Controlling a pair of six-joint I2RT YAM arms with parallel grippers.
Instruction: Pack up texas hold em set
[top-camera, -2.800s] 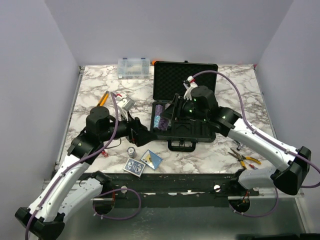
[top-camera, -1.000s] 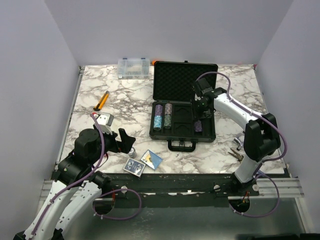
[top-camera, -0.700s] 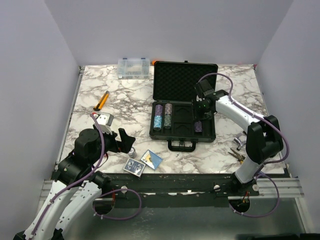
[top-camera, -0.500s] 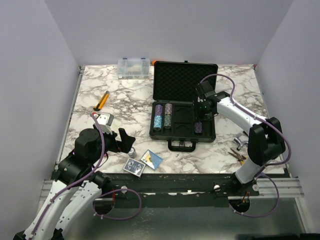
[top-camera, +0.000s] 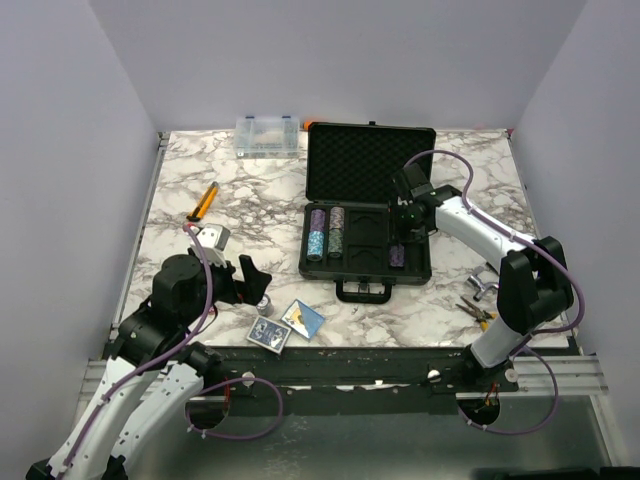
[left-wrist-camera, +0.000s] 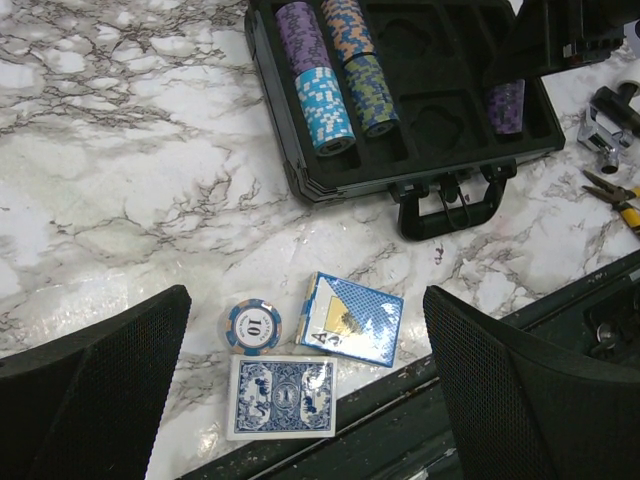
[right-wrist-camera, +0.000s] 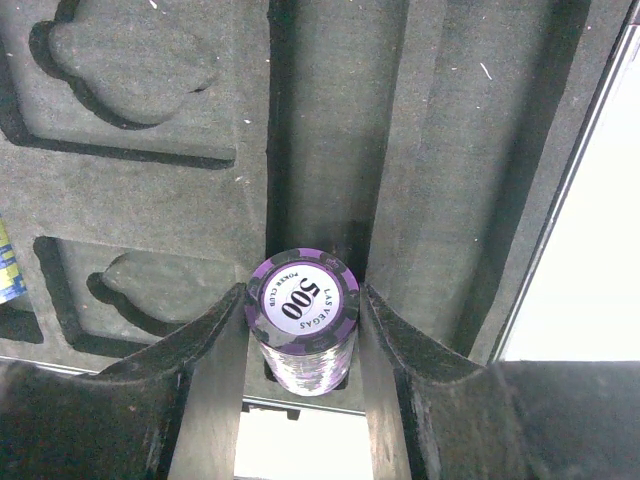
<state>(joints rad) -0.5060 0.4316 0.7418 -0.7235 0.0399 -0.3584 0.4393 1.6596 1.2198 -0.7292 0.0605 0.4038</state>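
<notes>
The black case (top-camera: 368, 135) stands open, lid up, with its slotted tray (top-camera: 365, 245) holding blue, purple and mixed chip stacks (top-camera: 318, 232) on the left. My right gripper (top-camera: 403, 236) is over the tray's right slot, shut on a purple chip stack (right-wrist-camera: 302, 300) that lies in the slot (top-camera: 397, 256). My left gripper (top-camera: 255, 278) is open, hovering above two blue-white card decks (left-wrist-camera: 282, 396) (left-wrist-camera: 352, 318) and a small blue chip stack (left-wrist-camera: 253, 326) near the front edge. No dice are in view.
A clear organizer box (top-camera: 267, 135) stands at the back. An orange-handled tool (top-camera: 205, 200) lies at the left. Pliers (top-camera: 487, 314) and a metal tool (left-wrist-camera: 606, 112) lie right of the case. The case handle (top-camera: 364, 291) faces me.
Both arms have drawn back from the case centre. The left gripper is now over the decks. The right gripper and purple stack have edged toward the tray's near end.
</notes>
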